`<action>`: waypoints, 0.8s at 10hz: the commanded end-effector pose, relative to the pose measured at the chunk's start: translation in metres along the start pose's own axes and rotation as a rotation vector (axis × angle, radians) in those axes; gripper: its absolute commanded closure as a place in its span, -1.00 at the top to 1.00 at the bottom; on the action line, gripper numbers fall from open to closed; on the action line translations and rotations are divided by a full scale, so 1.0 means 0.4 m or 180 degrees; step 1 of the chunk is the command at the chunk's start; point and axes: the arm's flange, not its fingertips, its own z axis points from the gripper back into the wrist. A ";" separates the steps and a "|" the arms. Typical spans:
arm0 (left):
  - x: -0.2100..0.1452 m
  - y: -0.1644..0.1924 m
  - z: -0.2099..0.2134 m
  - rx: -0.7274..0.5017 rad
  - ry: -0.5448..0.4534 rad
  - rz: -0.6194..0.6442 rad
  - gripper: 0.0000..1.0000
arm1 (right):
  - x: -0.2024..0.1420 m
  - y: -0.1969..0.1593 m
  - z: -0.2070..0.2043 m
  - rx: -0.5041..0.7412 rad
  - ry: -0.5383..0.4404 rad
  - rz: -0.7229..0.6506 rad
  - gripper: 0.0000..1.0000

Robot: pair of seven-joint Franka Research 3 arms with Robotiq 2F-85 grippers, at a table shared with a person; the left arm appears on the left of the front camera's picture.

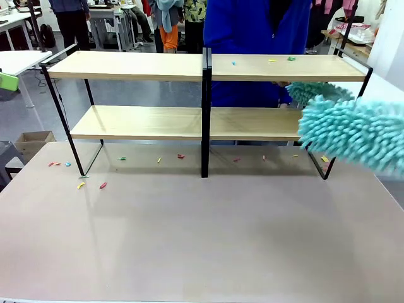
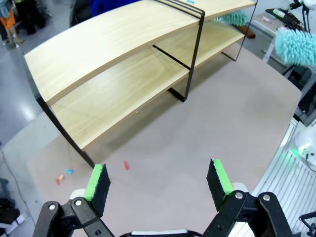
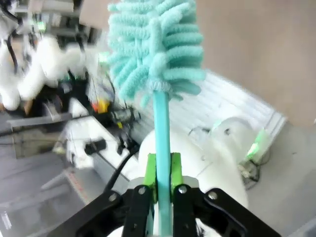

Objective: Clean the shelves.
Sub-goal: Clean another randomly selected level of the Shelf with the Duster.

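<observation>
while the shelves stand toward the far edge of the desk, spanning most of its width, i see my right gripper clamped tight on the thin handle of a fluffy teal duster, its head by the right end of the shelves. my left gripper hangs above the desk, jaws wide apart, holding nothing. small coloured scraps lie on the desk near the left foot of the shelves.
</observation>
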 end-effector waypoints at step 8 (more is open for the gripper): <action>0.000 0.002 0.000 -0.0046 -0.0033 -0.0019 1.00 | 0.266 0.041 -0.396 -0.0245 0.1077 0.0237 -0.74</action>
